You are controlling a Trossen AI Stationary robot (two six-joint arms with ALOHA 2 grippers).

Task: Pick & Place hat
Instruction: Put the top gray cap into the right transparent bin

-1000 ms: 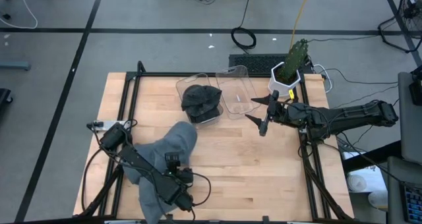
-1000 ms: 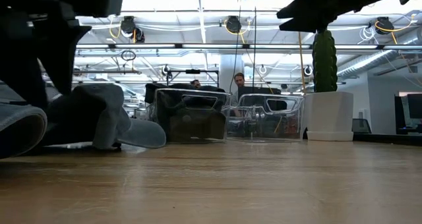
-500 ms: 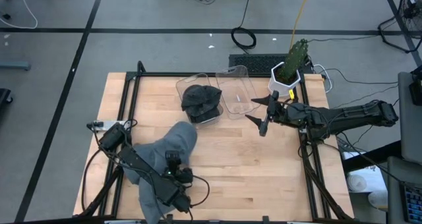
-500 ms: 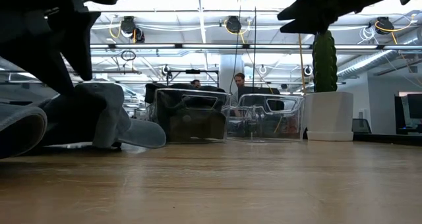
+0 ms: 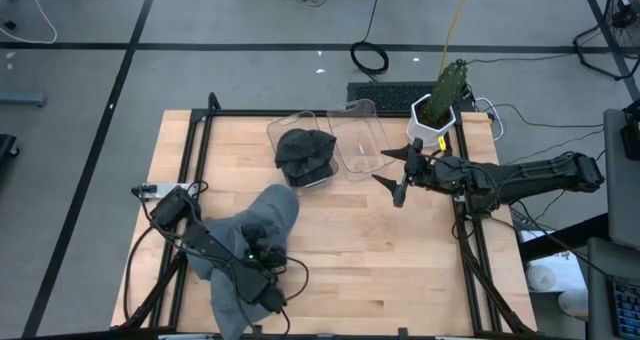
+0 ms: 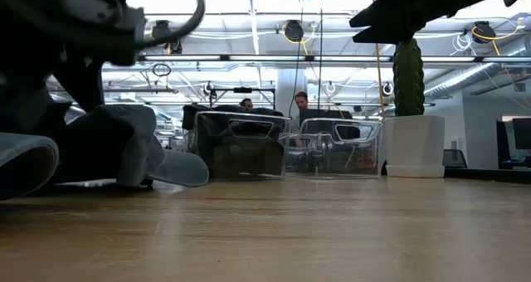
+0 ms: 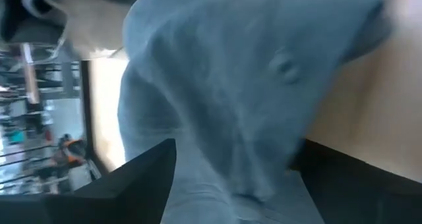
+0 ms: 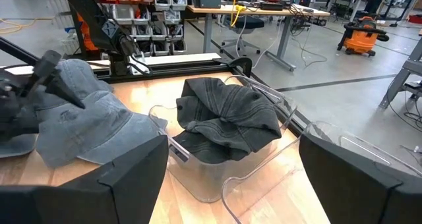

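Left arm: enters from the lower left of the high view, running across the table toward the bottom centre.
Left gripper [image 5: 262,263]: lower left of centre in the high view, directly over the grey hat [image 5: 262,225]. In the left wrist view its two dark fingers [image 7: 112,188] stand apart with grey cloth filling the gap between them; they are open and do not grasp the cloth.
Grey hat: lies on the wooden table [image 5: 400,270], lower left of centre in the high view, brim toward the bins, remainder partly hidden under the left arm. In the low view it sits at the left of the frame [image 6: 124,153], resting on the table top.
Left bin [image 5: 305,150]: clear plastic, upper centre of the high view, holding a dark hat [image 5: 303,148] bunched inside. The right wrist view shows the dark hat [image 8: 224,122] rising above the bin rim.
Right bin [image 5: 362,140]: clear plastic, just beside the left bin on its right; nothing can be made out inside it.
Right gripper [image 5: 393,178]: right of centre in the high view, just beside the right bin, jaws spread wide and grasping nothing.
Potted cactus [image 5: 440,100]: white pot, upper right of the table, near the right arm.
Background: a person [image 6: 300,104] shows beyond the bins in the low view.
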